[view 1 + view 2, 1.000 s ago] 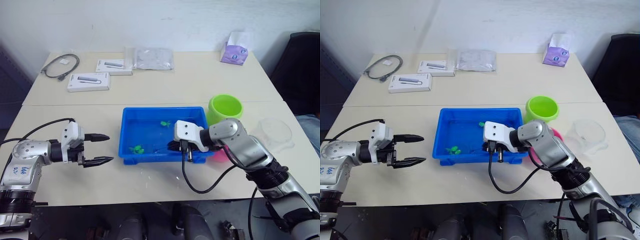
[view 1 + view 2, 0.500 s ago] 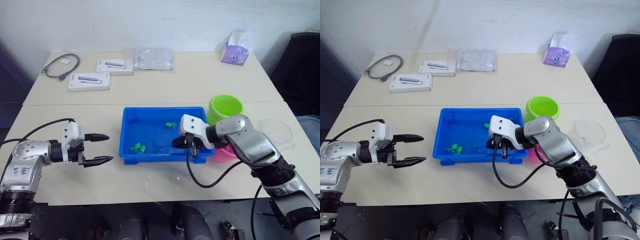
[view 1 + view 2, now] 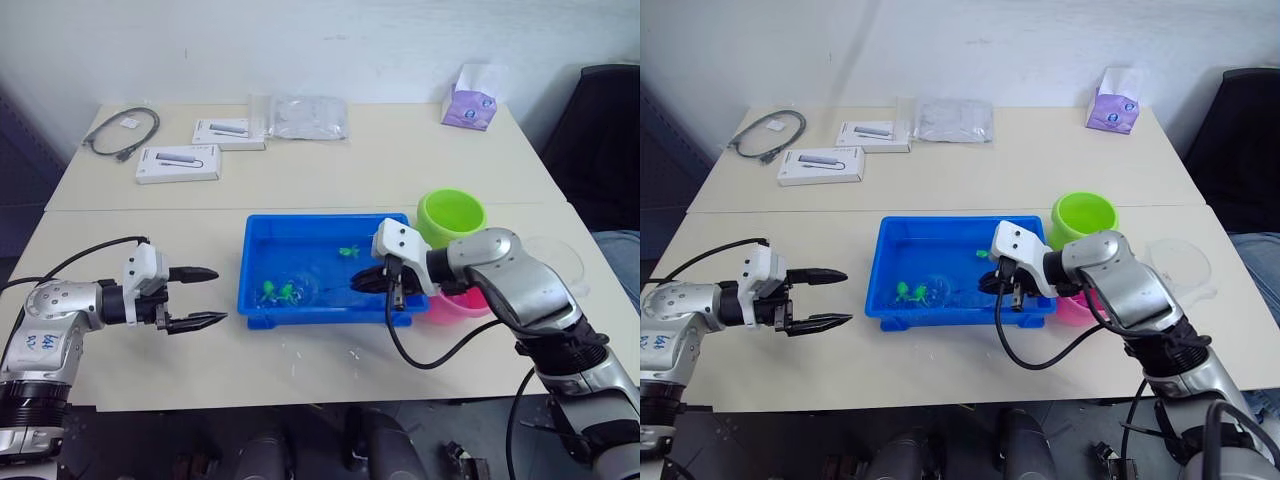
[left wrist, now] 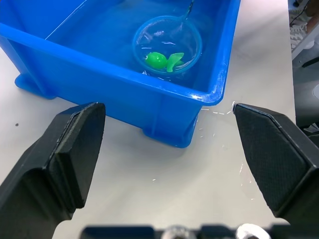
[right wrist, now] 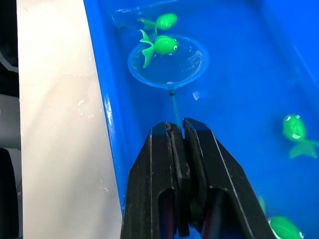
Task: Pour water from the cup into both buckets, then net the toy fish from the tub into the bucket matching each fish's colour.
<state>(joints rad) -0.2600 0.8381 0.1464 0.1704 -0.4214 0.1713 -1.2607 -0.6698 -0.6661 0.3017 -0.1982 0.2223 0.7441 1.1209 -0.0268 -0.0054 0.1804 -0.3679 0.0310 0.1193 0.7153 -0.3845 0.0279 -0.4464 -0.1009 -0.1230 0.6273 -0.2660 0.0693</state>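
The right gripper (image 5: pixel 178 130) pinches the net's (image 5: pixel 168 61) handle in the blue tub (image 3: pixel 262 303). The right wrist view shows a green fish (image 5: pixel 159 46) on the ring. The left gripper (image 3: pixel 205 297) hangs spread off the tub's left edge.

Blue tub (image 3: pixel 258 262) on table (image 3: pixel 300 180), right tool (image 3: pixel 372 283) inside it, left tool (image 3: pixel 203 298) spread wide beside it

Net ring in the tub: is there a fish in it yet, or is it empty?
Not empty. One green fish lies inside the net ring, down in the tub; the right gripper is shut on the handle.

No legible text on anything here
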